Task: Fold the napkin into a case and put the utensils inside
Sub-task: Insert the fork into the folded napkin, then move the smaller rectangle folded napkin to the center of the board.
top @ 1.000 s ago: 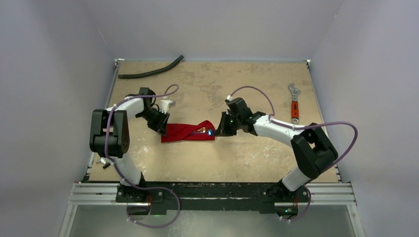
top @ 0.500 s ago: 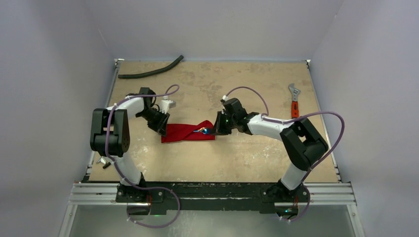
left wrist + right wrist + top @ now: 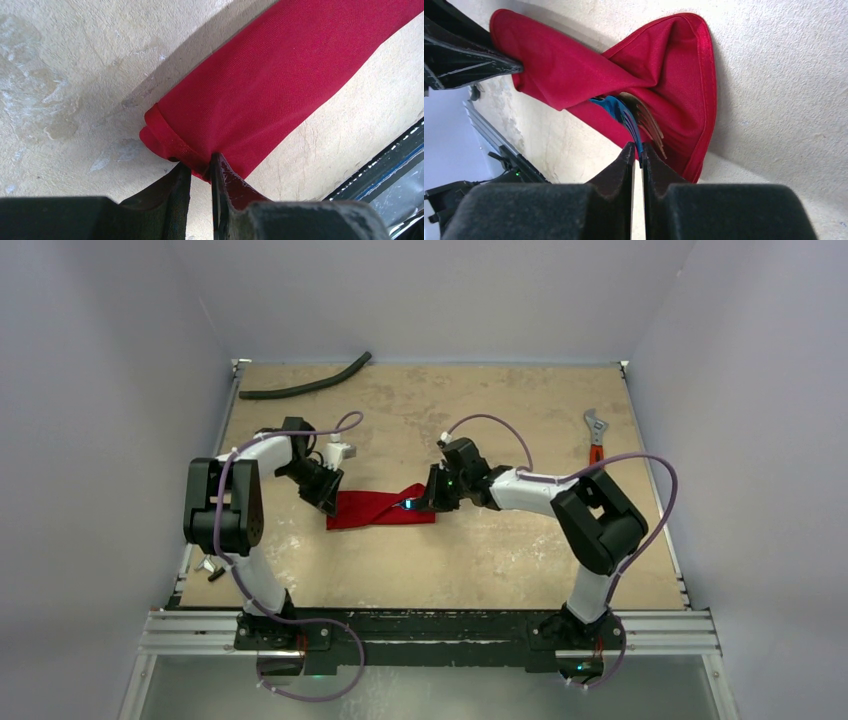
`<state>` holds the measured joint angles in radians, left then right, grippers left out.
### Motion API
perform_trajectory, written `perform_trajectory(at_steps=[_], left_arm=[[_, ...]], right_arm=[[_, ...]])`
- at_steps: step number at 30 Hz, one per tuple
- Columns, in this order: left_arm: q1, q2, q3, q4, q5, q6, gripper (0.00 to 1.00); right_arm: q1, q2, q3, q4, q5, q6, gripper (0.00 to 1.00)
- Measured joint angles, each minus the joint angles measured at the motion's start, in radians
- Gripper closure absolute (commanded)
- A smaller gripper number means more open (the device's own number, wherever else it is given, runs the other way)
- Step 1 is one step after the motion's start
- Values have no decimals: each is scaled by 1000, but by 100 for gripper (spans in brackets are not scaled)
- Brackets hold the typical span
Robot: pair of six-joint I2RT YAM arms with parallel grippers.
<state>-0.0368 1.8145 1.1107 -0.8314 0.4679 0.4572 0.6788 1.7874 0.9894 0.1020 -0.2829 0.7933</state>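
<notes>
The red napkin lies folded as a long narrow case (image 3: pixel 378 508) in the middle of the table. My left gripper (image 3: pixel 326 502) is shut on the case's left end; the left wrist view shows the red hem (image 3: pixel 170 142) pinched between my fingers. My right gripper (image 3: pixel 428 501) is at the case's open right end, shut on the tip of a blue iridescent fork (image 3: pixel 621 113). The fork runs into the red fold (image 3: pixel 659 85). A gold-toned utensil (image 3: pixel 650 125) lies beside it in the opening.
A black curved hose (image 3: pixel 305 381) lies at the far left edge. An orange-handled wrench (image 3: pixel 596 444) lies at the far right. The small white object (image 3: pixel 338 451) is the camera on my left gripper. The table's metal rail (image 3: pixel 430 626) runs along the near edge.
My right gripper has moved left, pushing the fork deeper into the case's open end. My left gripper has stayed put on the left end.
</notes>
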Motion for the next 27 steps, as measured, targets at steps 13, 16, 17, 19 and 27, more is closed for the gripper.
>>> perform_trajectory(at_steps=[13, 16, 17, 19, 27], left_arm=[[0, 14, 13, -25, 2, -1, 81], [0, 17, 15, -27, 4, -1, 81], [0, 18, 16, -28, 6, -2, 82], [-1, 22, 17, -31, 12, -2, 82], [-80, 46, 34, -32, 44, -48, 82]], right_arm=[[8, -11, 27, -75, 9, -36, 28], [-1, -73, 27, -138, 20, -67, 26], [-8, -99, 27, -157, 28, -79, 26], [-31, -144, 20, -181, 32, -103, 26], [-257, -286, -21, -260, 53, -190, 26]])
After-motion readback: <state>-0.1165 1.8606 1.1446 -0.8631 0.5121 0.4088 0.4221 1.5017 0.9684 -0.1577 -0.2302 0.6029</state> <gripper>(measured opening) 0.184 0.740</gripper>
